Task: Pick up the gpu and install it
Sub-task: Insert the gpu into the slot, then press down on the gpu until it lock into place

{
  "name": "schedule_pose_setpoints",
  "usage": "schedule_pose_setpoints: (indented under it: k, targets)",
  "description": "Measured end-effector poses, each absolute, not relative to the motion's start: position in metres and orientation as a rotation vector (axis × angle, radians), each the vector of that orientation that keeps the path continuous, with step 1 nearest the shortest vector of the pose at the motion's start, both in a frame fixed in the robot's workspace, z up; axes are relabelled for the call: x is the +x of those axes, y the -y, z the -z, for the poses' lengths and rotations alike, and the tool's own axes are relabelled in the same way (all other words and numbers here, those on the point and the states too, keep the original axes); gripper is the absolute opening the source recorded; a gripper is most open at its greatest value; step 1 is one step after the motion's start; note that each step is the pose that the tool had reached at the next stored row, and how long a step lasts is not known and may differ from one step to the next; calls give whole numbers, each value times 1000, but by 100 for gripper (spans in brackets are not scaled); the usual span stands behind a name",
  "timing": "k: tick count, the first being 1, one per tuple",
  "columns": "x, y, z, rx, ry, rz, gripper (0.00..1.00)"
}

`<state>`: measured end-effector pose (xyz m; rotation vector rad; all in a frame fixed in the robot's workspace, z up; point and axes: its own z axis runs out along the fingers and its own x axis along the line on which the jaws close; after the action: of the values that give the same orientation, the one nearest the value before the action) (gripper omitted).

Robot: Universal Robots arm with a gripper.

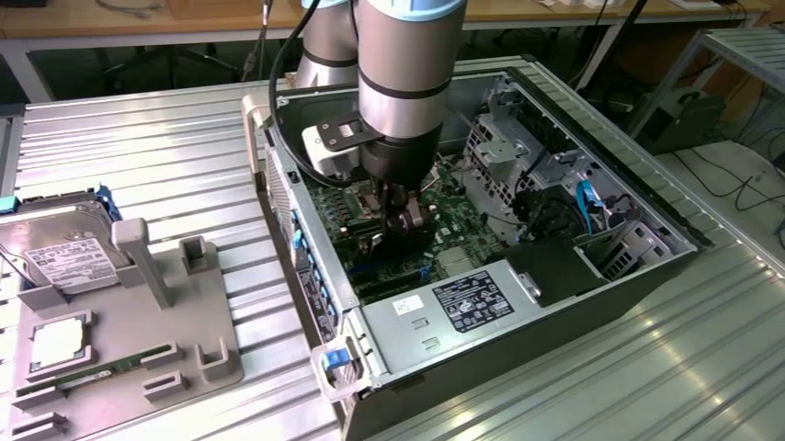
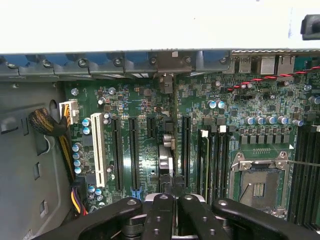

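Note:
In the exterior view my gripper [image 1: 409, 219] reaches down into the open computer case [image 1: 294, 230] and is shut on the gpu [image 1: 395, 246], a dark flat card held on edge just over the green motherboard [image 1: 460, 230]. In the wrist view the gpu [image 2: 169, 150] appears edge-on as a thin strip running between the black expansion slots [image 2: 134, 150]. Its pale metal bracket [image 2: 166, 82] lies at the case's rear wall. My black fingers [image 2: 162, 215] press together on the card's near edge. Whether the card sits in a slot I cannot tell.
Inside the case are the power supply [image 1: 457, 308], a drive cage [image 1: 516, 152], a white slot [image 2: 98, 150], the CPU socket [image 2: 257, 182] and a cable bundle [image 2: 47, 122]. On the exterior view's left, a grey fixture [image 1: 184, 322] carries a hard drive [image 1: 62, 253] and a RAM stick [image 1: 80, 377].

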<state>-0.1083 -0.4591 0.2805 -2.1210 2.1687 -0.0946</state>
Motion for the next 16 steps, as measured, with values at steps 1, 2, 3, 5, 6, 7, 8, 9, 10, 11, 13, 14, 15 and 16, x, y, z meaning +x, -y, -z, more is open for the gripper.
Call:
schedule_pose_setpoints:
  k: [1, 2, 3, 5, 6, 7, 8, 9, 10, 11, 13, 14, 15, 16]
  targets:
    - [-108, 459, -280, -2121, -2169, 95, 11]
    - [-108, 459, -280, -2121, -2169, 95, 11]
    - [-108, 459, -280, -2121, -2169, 95, 11]
    - [-108, 459, -280, -2121, -2169, 95, 11]
    - [-108, 459, -280, -2121, -2169, 95, 11]
    - [-108, 459, -280, -2121, -2169, 95, 11]
    - [-108, 459, -280, -2121, -2169, 95, 11]
    - [-108, 459, -280, -2121, -2169, 95, 11]
    - [-108, 459, -280, -2121, -2169, 95, 11]
    - [-108, 459, -280, -2121, -2169, 95, 11]
    - [-108, 459, -280, -2121, -2169, 95, 11]
    - [-108, 459, -280, -2121, -2169, 94, 11]
    - [-108, 459, -281, -2123, -2171, 91, 11]
    - [-108, 459, -281, -2128, -2176, 81, 11]
